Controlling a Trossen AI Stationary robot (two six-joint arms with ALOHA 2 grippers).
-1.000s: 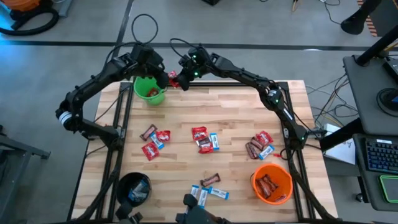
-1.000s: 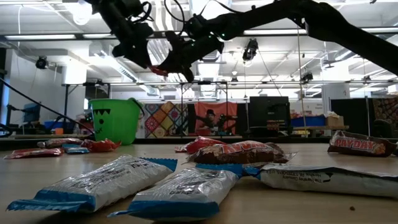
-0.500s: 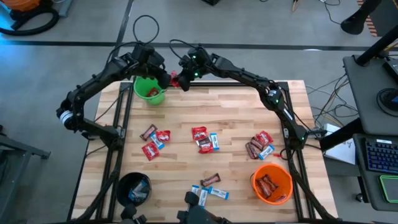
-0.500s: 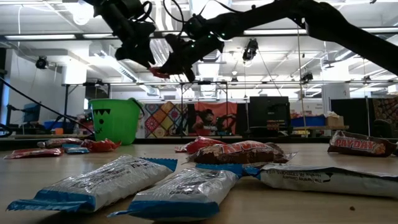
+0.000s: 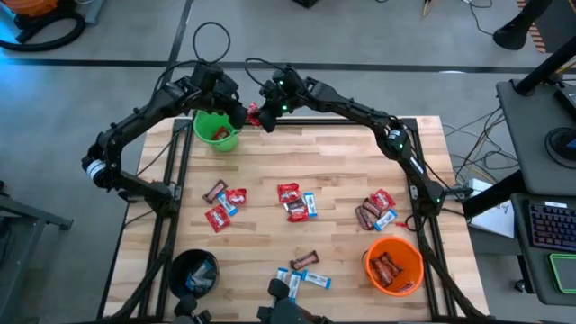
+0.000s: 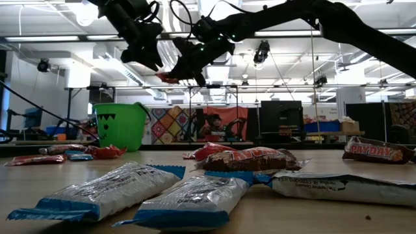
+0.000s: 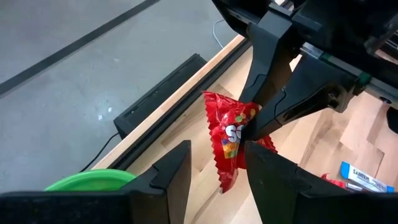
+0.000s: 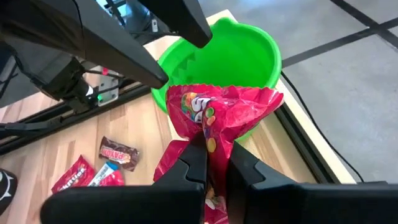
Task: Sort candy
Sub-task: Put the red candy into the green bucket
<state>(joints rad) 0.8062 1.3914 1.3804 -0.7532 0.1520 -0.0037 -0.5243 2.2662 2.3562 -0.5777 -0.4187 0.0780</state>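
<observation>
A red candy packet (image 5: 253,113) hangs in the air over the table's far edge, just right of the green bucket (image 5: 216,128). My right gripper (image 8: 211,163) is shut on it. My left gripper (image 7: 217,152) is open and faces it from the left. Its two fingers stand on either side of the packet's free end (image 7: 227,177), and I see no touch. In the low view both grippers (image 6: 153,60) (image 6: 174,75) meet high above the bucket (image 6: 120,125). Other red, blue-and-white and brown candies lie on the table in clusters (image 5: 223,202) (image 5: 297,202) (image 5: 376,211) (image 5: 301,270). My right gripper pinches the red packet between its two fingers about the middle (image 8: 210,144), coming level from the table's right. The packet is lifted clear. One crinkled end fans out beyond the fingertips (image 8: 221,102) toward the green bucket.
A black bucket (image 5: 193,273) stands at the near left corner and an orange bucket (image 5: 393,265) with brown bars at the near right. Blue-and-white packets (image 6: 156,195) lie close to the low camera. The table frame's rail (image 7: 161,93) runs below the packet.
My left gripper has moved a little to the right, closer to the red packet held by my right gripper. The packet has stayed in the air beside the green bucket.
</observation>
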